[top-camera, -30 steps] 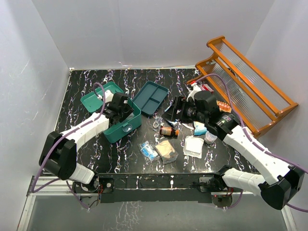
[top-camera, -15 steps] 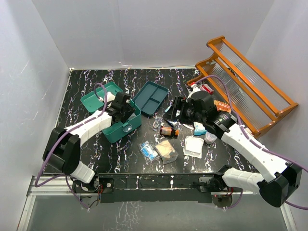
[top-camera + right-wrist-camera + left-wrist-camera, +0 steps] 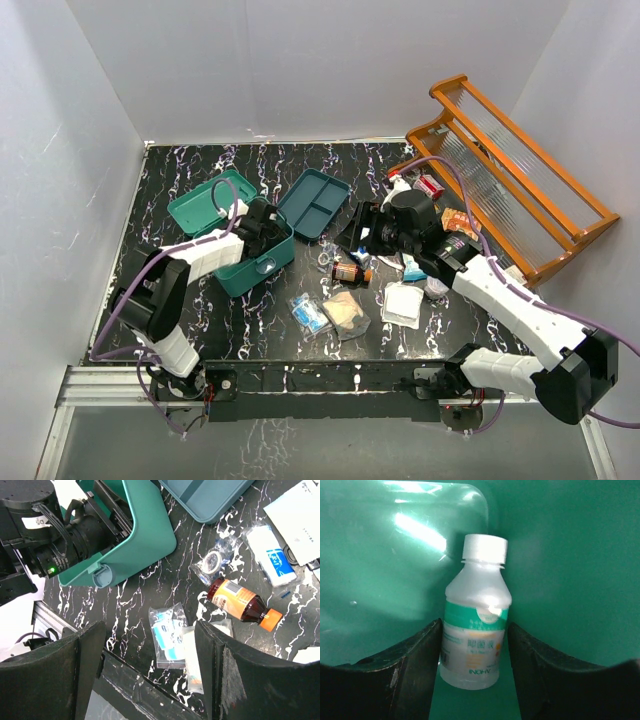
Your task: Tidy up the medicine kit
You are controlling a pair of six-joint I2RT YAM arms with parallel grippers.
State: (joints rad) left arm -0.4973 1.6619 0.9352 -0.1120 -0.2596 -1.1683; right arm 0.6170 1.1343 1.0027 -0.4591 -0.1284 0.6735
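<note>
Top external: worktop (image 3: 300, 165) carries the orange rack (image 3: 520, 190) at its far-right edge. The medicine kit (image 3: 258, 270) sits left of centre with its lid open to the far left, and the divided tray (image 3: 312, 203) is just beside it on the far right. Change over the last second: the left arm has folded in and pushed its wrist further into the kit, while the right arm has barely moved over the loose pile. Left wrist view: left fingers (image 3: 420, 665) at mid spread flank a white plastic bottle (image 3: 477, 590) inside the kit near a rounded corner. They're right at its sides, and I can't tell whether they're clamping or have just let go. Reads as a drop-off, so one item is in. Right fingers (image 3: 60, 680) are wide and empty above the amber bottle (image 3: 240, 600), wrapped tape roll (image 3: 212, 562) and sachets (image 3: 165, 627). Judgement: early in the task, most of the pile unpacked, amber bottle a likely next pick.
</note>
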